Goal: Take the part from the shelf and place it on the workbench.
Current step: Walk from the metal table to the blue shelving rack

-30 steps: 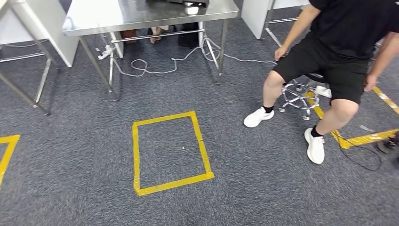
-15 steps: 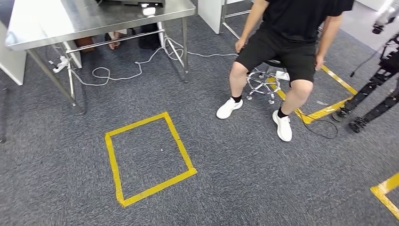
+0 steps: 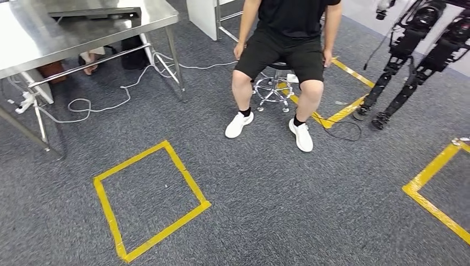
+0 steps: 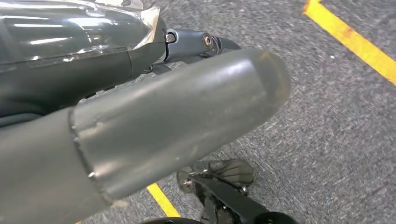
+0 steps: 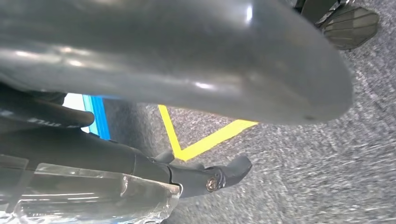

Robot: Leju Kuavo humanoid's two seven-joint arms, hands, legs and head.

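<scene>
Seen from the head: steel bench [image 3: 33,39] far left, seated person [image 3: 282,44] far, yellow floor square [image 3: 149,199] near. Seen from the wrists: left hand [image 4: 177,116] and right hand [image 5: 187,56] over carpet, grasp impossible to tell; place of the part also impossible to tell.

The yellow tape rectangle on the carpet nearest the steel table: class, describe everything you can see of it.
The yellow tape rectangle is a closed outline of flat yellow strips stuck on the grey carpet, enclosing bare carpet with a tiny pale speck. In the head view it lies skewed, with uneven, slightly wavy edges and overlapping corners. It sits in front of the steel table, left of the seated person's white shoes. Nothing rests on it.
</scene>
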